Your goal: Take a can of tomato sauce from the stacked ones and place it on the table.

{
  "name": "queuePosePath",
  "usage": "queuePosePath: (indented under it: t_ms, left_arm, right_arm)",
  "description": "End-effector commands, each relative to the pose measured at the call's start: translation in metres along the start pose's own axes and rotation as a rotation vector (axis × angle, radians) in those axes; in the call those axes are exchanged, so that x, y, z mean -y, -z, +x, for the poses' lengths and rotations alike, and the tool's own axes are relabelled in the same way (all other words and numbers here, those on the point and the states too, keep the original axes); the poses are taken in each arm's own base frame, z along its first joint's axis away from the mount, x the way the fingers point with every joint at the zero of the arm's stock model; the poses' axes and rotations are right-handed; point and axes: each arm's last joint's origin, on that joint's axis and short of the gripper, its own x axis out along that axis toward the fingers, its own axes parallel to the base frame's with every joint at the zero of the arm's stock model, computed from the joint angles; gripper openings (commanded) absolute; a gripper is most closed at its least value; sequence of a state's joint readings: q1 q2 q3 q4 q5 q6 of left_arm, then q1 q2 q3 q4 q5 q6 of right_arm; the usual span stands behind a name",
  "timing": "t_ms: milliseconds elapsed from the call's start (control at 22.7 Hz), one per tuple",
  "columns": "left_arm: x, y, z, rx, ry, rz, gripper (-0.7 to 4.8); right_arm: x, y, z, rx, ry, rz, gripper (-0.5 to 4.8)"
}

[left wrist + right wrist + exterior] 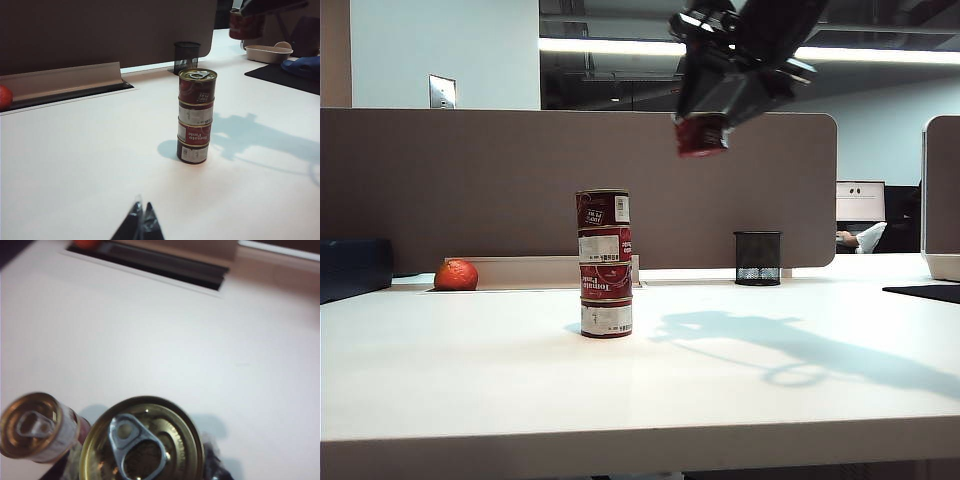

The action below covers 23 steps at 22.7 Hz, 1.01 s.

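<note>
A stack of several dark-red tomato tins [605, 262] stands upright near the middle of the white table [470, 370]. High above and to the right of it, my right gripper [703, 124] is shut on a can of tomato sauce [701, 140], well clear of the table. In the right wrist view the held can's gold pull-tab lid [142, 440] fills the foreground, with the stack's top [32, 426] beside and below it. The left wrist view shows the stack [196, 116] ahead and the held can [245, 25] far off. My left gripper [142, 216] is shut on nothing, low over bare table.
A brown partition [470, 180] runs behind the table. An orange fruit [456, 275] lies at the back left and a black mesh cup [758, 258] at the back right. A black mat [925, 292] and a beige tray [267, 52] lie at the far right.
</note>
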<state>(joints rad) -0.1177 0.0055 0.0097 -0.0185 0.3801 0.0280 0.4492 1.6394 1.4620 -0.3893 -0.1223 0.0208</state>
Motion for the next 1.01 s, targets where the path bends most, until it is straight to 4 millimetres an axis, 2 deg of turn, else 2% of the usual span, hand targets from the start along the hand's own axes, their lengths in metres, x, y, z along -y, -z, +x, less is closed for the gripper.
queuePosePath:
  t_ms: [44,88,176,528,703,1011]
  left_arm:
    - [0.0,-0.002,0.0,0.013,-0.003,0.003,-0.06]
    - [0.0,-0.002,0.0,0.013,-0.003,0.003,-0.06]
    - [0.0,-0.002,0.0,0.013,-0.003,0.003,-0.06]
    - [0.0,-0.002,0.0,0.014,-0.002,0.003,-0.06]
    - [0.0,-0.002,0.0,0.014,-0.003,0.003,-0.06]
    - [0.0,-0.002,0.0,0.014,-0.003,0.003,-0.06]
  right_arm:
    - [0.004,-0.002,-0.008,-0.006,0.028,0.004,2.37]
    - [0.004,-0.001,-0.008,-0.013,0.031,0.005,2.35]
    - [0.004,0.0,-0.009,-0.023,0.031,0.007,1.96]
    - [0.006,0.005,-0.01,-0.078,0.037,0.017,1.95]
    - [0.01,0.009,-0.012,-0.116,0.046,0.029,1.52]
    - [0.021,0.007,-0.024,-0.108,0.083,0.052,1.52]
